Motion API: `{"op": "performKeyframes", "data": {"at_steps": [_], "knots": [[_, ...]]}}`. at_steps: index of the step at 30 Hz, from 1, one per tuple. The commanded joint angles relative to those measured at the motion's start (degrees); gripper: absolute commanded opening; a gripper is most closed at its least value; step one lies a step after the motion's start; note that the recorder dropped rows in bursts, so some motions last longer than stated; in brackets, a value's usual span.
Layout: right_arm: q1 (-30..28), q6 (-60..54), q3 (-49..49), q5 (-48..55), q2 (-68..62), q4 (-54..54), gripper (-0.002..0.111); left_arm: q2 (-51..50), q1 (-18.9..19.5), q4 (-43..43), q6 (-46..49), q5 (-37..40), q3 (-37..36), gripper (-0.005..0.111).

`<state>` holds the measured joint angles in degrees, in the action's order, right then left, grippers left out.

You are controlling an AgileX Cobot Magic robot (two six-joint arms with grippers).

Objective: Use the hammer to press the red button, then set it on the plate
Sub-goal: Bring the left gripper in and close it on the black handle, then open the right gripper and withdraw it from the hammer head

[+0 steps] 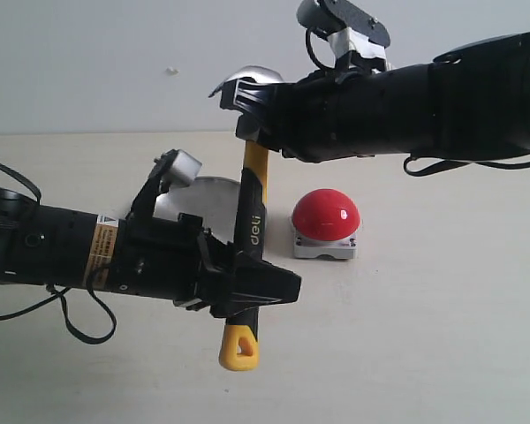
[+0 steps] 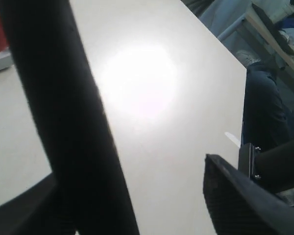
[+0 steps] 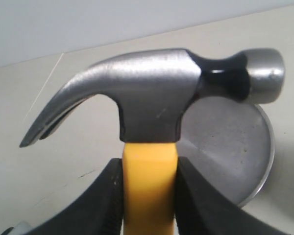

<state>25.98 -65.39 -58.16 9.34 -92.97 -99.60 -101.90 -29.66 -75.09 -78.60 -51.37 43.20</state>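
The hammer (image 1: 252, 208) stands upright in the air between the two arms, its dark metal head (image 3: 152, 93) at the top and the yellow looped end (image 1: 238, 346) at the bottom, low over the table (image 1: 424, 344); whether the loop touches the surface I cannot tell. The right gripper (image 1: 247, 110) is clamped on the yellow neck of the handle just under the head, both black fingers (image 3: 105, 200) pressed flat against its sides. The left gripper (image 1: 252, 291) sits lower, around the black grip just above the loop; in its wrist view the handle runs close to one side while the other textured finger (image 2: 235, 200) stands well clear of it, so its jaws are spread and not closed on the handle. The red button (image 1: 326, 215) rests on the table just right of the handle. The plate (image 1: 208, 190) lies behind the handle, left of the button
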Motion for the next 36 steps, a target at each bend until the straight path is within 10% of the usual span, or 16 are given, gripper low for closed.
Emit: {"op": "performKeyframes", "data": {"at_steps": [1,29,36], "knots": [[0.0,0.1,-1.1,0.8,0.1,-0.3,0.0,-0.1,-0.5,0.9,-0.1,1.9,0.5,0.065],[0.0,1.6,-1.1,-4.8,0.2,-0.3,0.0,-0.1,-0.5,3.3,-2.7,3.0,0.6,0.044],[0.0,1.6,-1.1,-4.8,0.2,-0.3,0.0,-0.1,-0.5,3.4,-2.6,5.5,0.6,0.0]]}}
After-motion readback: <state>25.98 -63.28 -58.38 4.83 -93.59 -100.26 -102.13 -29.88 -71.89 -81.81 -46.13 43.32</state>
